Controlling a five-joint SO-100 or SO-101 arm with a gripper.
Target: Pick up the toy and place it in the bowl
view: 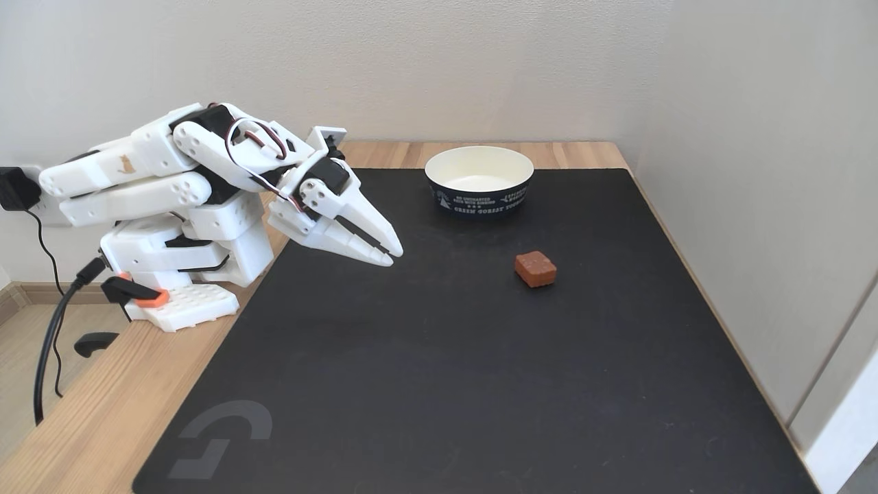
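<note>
In the fixed view the hand (pixel 393 255) is seen empty with fingers nearly closed, poised low over the black mat (pixel 439 384), while the toy (pixel 536 268) is found well apart to its right, resting near the bowl (pixel 479 180).

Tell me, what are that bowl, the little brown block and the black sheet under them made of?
The bowl looks like coated paper: thin rolled rim, cream inside, printed navy outside. The block seems matte, perhaps rubber or soft plastic, with rounded edges; I can't be sure. The black mat looks like a cloth-topped desk pad, dull, lying flat on the wooden table.
</note>
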